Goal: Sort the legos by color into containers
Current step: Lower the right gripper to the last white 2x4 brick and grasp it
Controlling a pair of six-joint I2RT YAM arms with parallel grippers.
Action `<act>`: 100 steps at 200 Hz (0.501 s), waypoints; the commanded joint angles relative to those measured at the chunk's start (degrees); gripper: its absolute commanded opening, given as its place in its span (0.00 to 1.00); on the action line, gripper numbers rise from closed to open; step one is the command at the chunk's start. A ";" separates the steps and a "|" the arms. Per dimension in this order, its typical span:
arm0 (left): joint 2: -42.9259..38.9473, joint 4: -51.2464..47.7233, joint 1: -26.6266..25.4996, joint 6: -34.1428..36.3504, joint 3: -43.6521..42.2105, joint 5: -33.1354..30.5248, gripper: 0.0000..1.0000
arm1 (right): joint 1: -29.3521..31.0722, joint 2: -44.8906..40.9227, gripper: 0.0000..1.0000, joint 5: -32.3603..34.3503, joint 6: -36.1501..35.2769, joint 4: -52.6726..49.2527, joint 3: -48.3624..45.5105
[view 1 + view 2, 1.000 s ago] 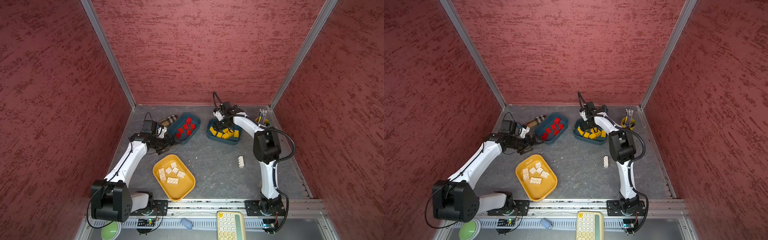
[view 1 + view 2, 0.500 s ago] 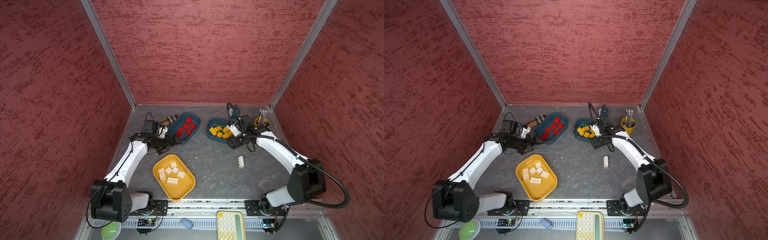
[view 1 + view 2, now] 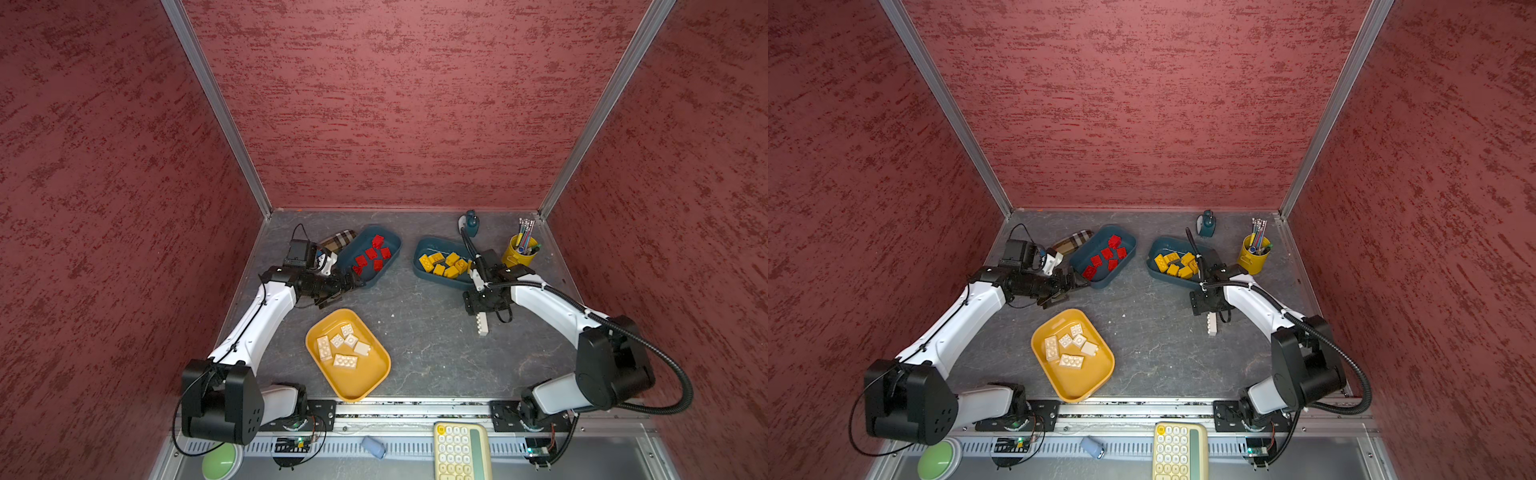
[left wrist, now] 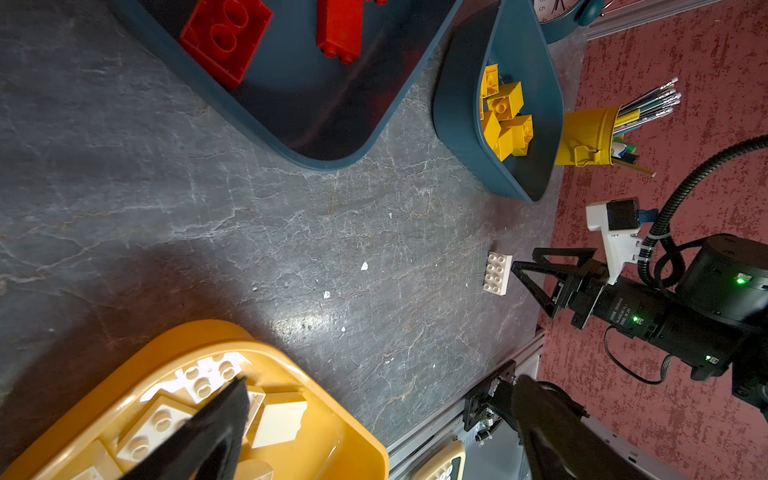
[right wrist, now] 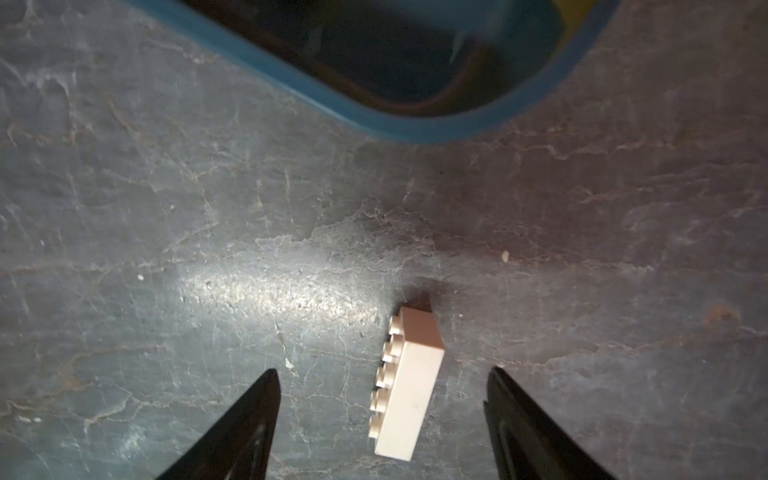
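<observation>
Beside white lego (image 4: 497, 273): right claw (image 5: 382, 370) spread; label (image 4: 617, 309) maybe DAMIAO

I see the whole table (image 3: 415, 316) from overhead in both top views, while both wrist views sit low, sharing the white lego (image 4: 497, 273).

White arms (image 3: 266, 320), black joints (image 3: 220, 399), black pointed gripper (image 5: 382, 371), ribbed black cable (image 3: 688, 388).

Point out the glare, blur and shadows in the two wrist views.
Right wrist view: a glare streak crosses the table, the teal tray is blurred, and the white brick casts a short shadow. Left wrist view: white legos in the yellow tray are partly blown out.
</observation>
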 commanded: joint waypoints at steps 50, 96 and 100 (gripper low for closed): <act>1.51 1.93 -0.14 1.46 -0.42 1.18 0.99 | -0.84 -5.95 0.67 -1.44 20.73 6.49 -12.24; 2.21 2.35 -0.13 1.44 -0.53 1.25 0.99 | -0.69 -6.57 0.53 -1.86 21.16 8.77 -16.40; 2.24 2.32 -0.09 1.45 -0.45 1.25 0.99 | -0.80 -6.44 0.51 -1.57 20.99 8.68 -16.19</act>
